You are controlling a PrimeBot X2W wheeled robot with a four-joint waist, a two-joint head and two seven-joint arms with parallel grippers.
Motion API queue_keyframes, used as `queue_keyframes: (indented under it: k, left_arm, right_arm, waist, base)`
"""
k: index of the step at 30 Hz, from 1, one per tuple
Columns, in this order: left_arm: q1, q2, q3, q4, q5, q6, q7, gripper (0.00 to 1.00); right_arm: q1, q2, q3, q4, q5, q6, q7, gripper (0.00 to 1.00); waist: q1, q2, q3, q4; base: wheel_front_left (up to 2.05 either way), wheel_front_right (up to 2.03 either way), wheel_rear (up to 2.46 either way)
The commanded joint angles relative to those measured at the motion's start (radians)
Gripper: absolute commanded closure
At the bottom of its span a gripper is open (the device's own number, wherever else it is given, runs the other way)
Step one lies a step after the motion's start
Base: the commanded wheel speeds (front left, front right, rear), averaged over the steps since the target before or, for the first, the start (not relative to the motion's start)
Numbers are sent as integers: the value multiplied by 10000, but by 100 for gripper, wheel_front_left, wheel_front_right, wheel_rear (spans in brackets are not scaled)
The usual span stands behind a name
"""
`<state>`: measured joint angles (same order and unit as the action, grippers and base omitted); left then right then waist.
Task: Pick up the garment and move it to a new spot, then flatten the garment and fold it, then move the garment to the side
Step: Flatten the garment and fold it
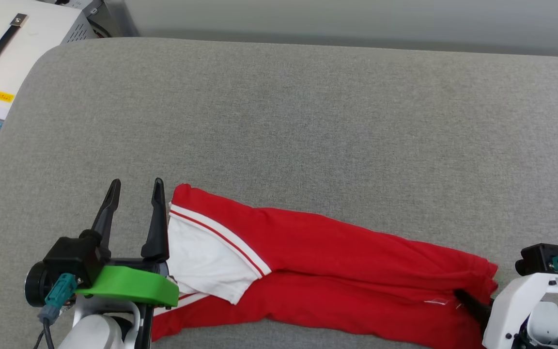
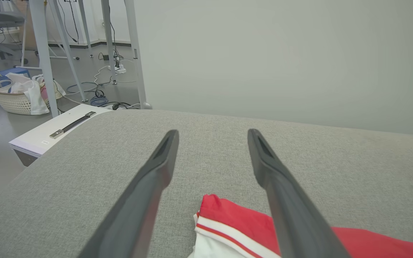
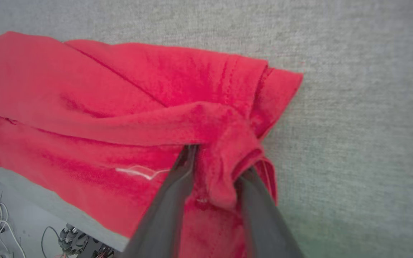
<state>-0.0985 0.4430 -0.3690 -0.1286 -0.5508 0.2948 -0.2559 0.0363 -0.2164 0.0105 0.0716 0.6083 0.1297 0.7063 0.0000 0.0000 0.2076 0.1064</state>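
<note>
The garment (image 1: 332,252) lies folded into a long red band along the near edge of the grey padded surface (image 1: 279,121), its white sleeve with striped trim at the left end. My left gripper (image 1: 136,189) stands open just left of that sleeve, its right finger beside the cloth. In the left wrist view my left gripper (image 2: 212,134) holds nothing, and the garment (image 2: 228,215) lies low between the fingers. My right gripper (image 3: 217,159) pinches a bunched fold at the right end of the garment (image 3: 120,89). One dark finger of my right gripper (image 1: 463,295) pokes into the red cloth.
A white case (image 1: 3,48) with a black handle stands off the surface's far left corner. A pale wall runs behind. A basket (image 2: 16,96), cables and metal legs are on the floor to the left. The garment's near side lies just inside the surface's front edge (image 3: 48,204).
</note>
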Motion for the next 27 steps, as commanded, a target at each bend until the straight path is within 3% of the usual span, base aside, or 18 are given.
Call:
queue_keyframes:
  k: [1, 13, 27]
  left_arm:
    - [49, -41, 19, 11, 80, -5, -57, 0]
    - [545, 164, 69, 222, 135, 203, 63, 0]
    - [1111, 257, 9, 129, 64, 456, 193, 0]
  right_arm:
    - [49, 295, 408, 362, 162, 10, 37, 100]
    - [-271, -447, 124, -584, 246, 10, -314, 100]
    - [386, -1280, -3029, -425, 269, 10, 533, 100]
  waist:
    - [0, 0, -67, -39]
    - [0, 0, -867, -286]
    - [0, 0, -1300, -541]
  base:
    - [0, 0, 0]
    - [0, 0, 0]
    - [0, 0, 0]
